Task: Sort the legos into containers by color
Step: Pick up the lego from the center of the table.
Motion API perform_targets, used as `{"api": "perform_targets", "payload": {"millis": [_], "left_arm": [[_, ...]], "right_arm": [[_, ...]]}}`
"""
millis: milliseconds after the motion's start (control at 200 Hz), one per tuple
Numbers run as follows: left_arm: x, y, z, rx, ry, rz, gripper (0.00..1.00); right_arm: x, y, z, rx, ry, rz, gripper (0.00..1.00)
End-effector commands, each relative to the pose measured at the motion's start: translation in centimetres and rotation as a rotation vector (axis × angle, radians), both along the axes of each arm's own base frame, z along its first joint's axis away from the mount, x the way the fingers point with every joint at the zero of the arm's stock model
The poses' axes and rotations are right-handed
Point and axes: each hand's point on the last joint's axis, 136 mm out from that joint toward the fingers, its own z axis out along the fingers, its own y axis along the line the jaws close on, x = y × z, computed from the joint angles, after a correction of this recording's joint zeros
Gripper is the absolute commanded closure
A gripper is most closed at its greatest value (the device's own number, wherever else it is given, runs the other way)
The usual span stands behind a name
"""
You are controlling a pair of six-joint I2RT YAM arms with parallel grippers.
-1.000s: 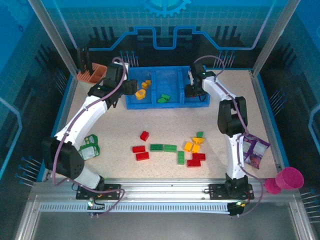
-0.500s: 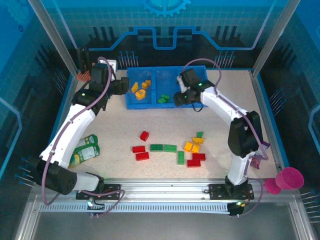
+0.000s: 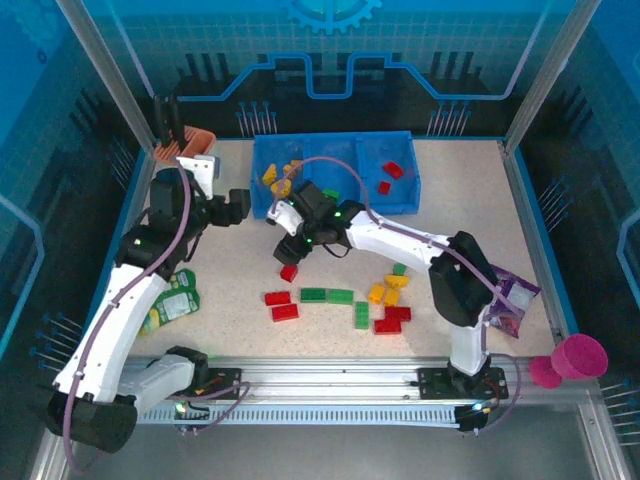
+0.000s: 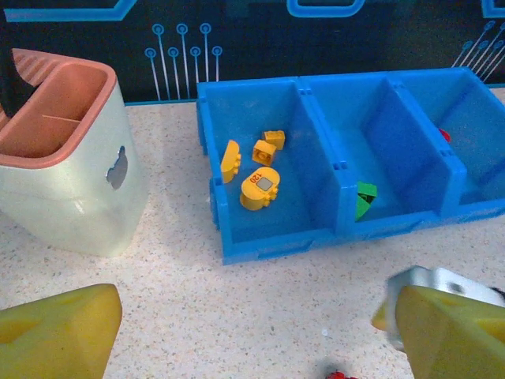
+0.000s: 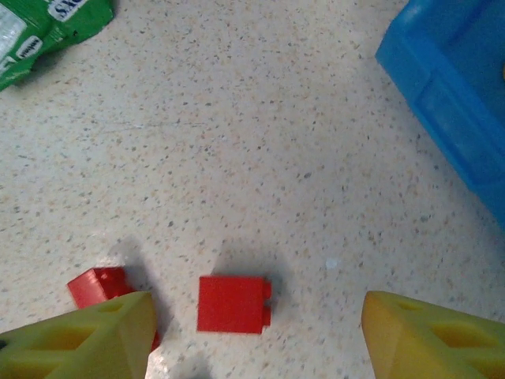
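Top external view first: the blue tray (image 3: pixel 400 208) stands at the far side of the table (image 3: pixel 230 270). It has yellow-orange legos (image 3: pixel 280 178) in its left compartment and red legos (image 3: pixel 391 170) in its right one. The loose legos (image 3: pixel 340 297), red, green and orange, lie scattered across the near middle of the table.

The left gripper (image 3: pixel 241 207) hangs just beside the tray's left end, near the cream holder (image 3: pixel 190 150). On the left wrist camera its yellow fingers (image 4: pixel 59 332) stand wide apart, released, with nothing between them. Beyond them a green lego (image 4: pixel 364 197) shows in the tray's middle compartment.

The right gripper (image 3: pixel 290 243) reaches across to the table just in front of the tray's left compartment. On the right wrist camera its fingertips (image 5: pixel 79 339) are spread as well, holding nothing. A red brick (image 5: pixel 233 304) lies flat on the table between them, touching neither. A second red brick (image 5: pixel 99 286) sits partly behind one fingertip, and a green packet (image 5: pixel 47 31) lies well apart.
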Motion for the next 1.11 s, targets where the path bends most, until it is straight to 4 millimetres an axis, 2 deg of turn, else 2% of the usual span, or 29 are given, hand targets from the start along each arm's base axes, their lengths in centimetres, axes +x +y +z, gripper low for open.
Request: {"api": "perform_targets", "payload": {"millis": [0, 260, 425, 771, 931, 1101], "left_arm": [[-0.4, -0.1, 0.7, -0.01, -0.044, -0.021, 0.08], [-1.9, 0.1, 3.3, -0.019, -0.077, -0.025, 0.08], [-2.8, 0.8, 4.4, -0.008, -0.114, -0.003, 0.08], [-2.2, 0.6, 4.4, 0.003, -0.109, -0.01, 0.08], [-1.9, 0.6, 4.0, 0.01, -0.1, -0.007, 0.08], [-1.1, 0.6, 3.0, 0.023, -0.085, -0.005, 0.07]], "right_arm": [[-0.7, 0.2, -2.9, -0.122, 0.012, 0.069, 0.29], [-0.9, 0.6, -5.8, -0.21, 0.035, 0.094, 0.27], [-1.5, 0.2, -8.4, -0.293, 0.08, 0.118, 0.26], [-1.7, -0.2, -11.3, -0.349, 0.133, 0.114, 0.24], [-1.4, -0.5, -12.3, -0.367, 0.15, 0.102, 0.35], [-0.2, -1.0, -11.8, -0.334, 0.16, 0.066, 0.49]]}}
